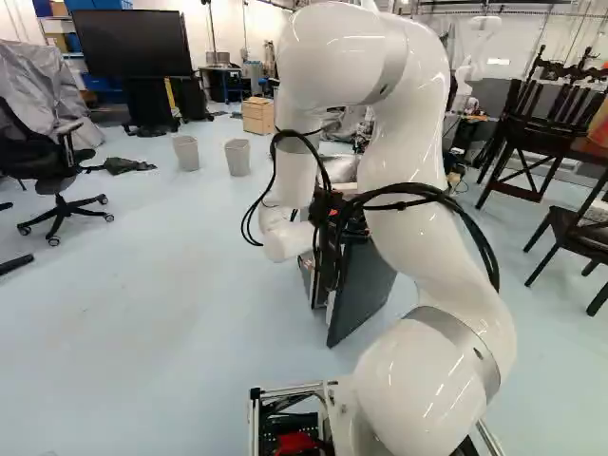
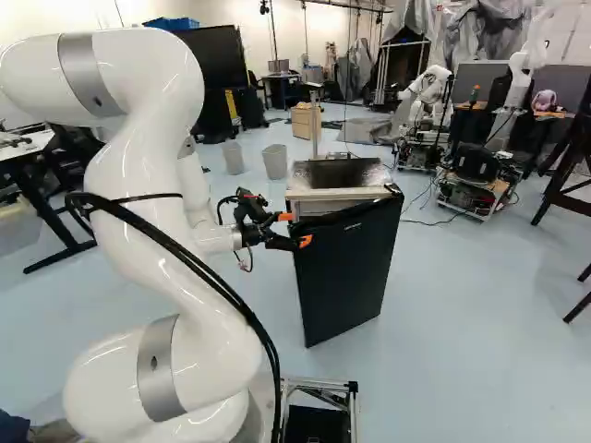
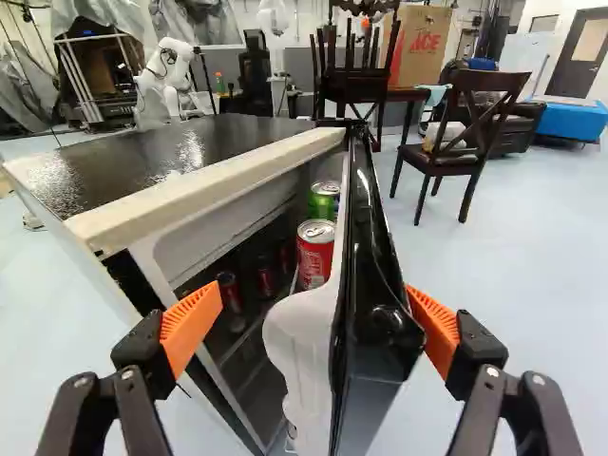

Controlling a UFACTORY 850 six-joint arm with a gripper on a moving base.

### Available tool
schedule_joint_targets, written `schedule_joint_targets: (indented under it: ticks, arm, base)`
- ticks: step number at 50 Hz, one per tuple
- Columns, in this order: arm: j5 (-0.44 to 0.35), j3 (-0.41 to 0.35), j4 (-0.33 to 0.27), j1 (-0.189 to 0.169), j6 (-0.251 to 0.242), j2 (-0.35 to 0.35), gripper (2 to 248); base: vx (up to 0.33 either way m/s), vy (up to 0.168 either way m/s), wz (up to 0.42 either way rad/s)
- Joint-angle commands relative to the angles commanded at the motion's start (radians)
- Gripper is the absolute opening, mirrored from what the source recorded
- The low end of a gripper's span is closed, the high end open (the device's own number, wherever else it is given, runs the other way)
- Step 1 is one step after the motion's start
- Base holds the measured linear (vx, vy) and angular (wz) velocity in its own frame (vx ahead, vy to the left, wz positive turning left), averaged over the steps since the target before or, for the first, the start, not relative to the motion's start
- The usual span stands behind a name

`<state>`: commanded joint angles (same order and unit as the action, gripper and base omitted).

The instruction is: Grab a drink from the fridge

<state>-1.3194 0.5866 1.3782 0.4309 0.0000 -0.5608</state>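
Where the fridge (image 3: 242,142) stands open, shiny cans (image 3: 315,255) show — red and green.

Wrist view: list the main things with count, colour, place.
Fridge: one, black top, pale edge, ahead
Fridge door: one, black outside, ajar, between the fingers
Red can: one, inside, beside the door
Green can: one, beyond the red can
Shaded cans: at least two, reddish, deeper inside
Cardboard box: one, brown, on a dark table
Upright chair: one, dark brown, near that table
Another robot: at least one, white, beyond the fridge
Fingers: two, black, orange pads, spread apart
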Motion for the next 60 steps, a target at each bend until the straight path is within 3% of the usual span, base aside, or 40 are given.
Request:
schedule_joint_targets:
  ticks: [44, 60]
  arm:
    - [-0.035, -0.169, 0.133, -0.053, 0.000, 0.076, 247]
    - [-0.053, -0.217, 0.182, -0.094, 0.000, 0.094, 247]
  base:
    - [0.000, 0.000, 0.000]
    - [0.000, 0.000, 0.000]
